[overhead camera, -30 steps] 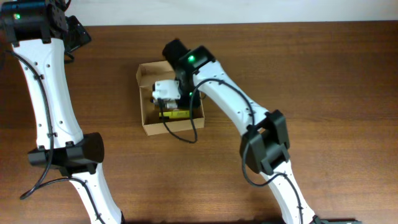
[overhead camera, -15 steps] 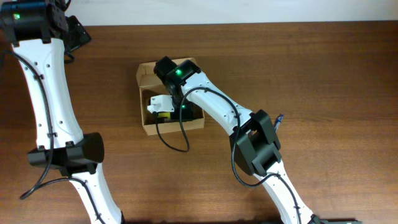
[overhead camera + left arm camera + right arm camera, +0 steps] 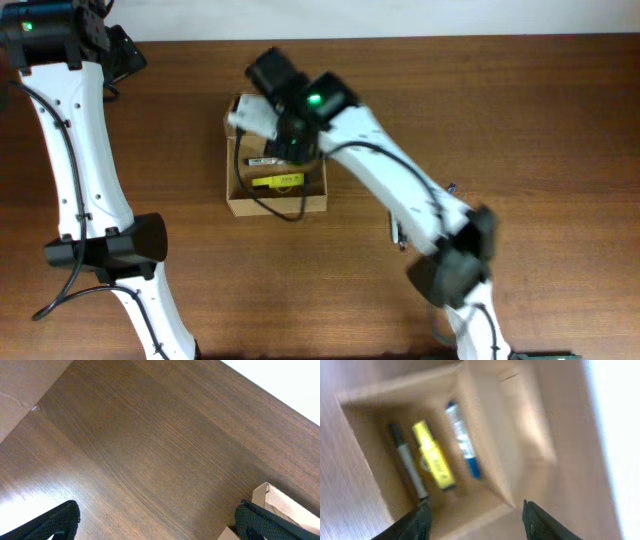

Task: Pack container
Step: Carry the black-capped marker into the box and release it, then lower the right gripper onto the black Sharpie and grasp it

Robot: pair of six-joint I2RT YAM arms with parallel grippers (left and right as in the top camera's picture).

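The container [image 3: 240, 205] is a tan cardboard box standing open on the wooden table. In the right wrist view its inside [image 3: 485, 505] holds a grey-and-black pen [image 3: 407, 467], a yellow marker [image 3: 434, 457] and a blue marker [image 3: 464, 442] lying side by side. The yellow marker [image 3: 278, 181] also shows from overhead. My right gripper [image 3: 477, 522] hangs open above the box's back part [image 3: 285, 145], with nothing between its fingers. Far off at the table's back-left corner, my left gripper [image 3: 122, 52] stands wide open and empty [image 3: 157, 525]. A corner of the box [image 3: 280, 505] shows beside its right finger.
A small bluish object [image 3: 451, 187] lies on the table to the right of my right arm, mostly hidden by it. The table's back edge [image 3: 400, 36] runs along the top of the overhead view. The box's flap [image 3: 530, 425] stands up on one side.
My right gripper has opened and risen out of the box toward its back edge, and its arm has swung. The markers now lie uncovered. The left arm has not moved.
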